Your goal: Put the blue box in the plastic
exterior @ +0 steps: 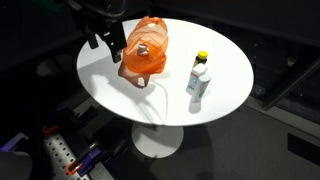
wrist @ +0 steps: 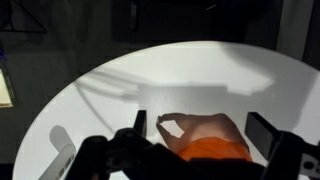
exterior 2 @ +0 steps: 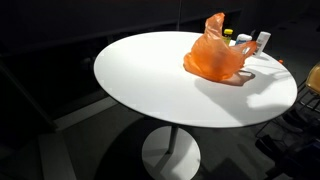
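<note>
Apparently the box [exterior: 197,90] stands upright against the bottle [exterior: 201,66] on the desk [exterior: 230,60], well apart from the bag [exterior: 143,55], though it is too small to be sure. The fingers [wrist: 264,136] hang spread and empty above the bag's edge, so the reach must cross to the box. What the bag holds is hidden.

Orange bag [exterior 2: 213,55] thin crinkled plastic; table [exterior 2: 150,90] smooth, seemingly matt white.
</note>
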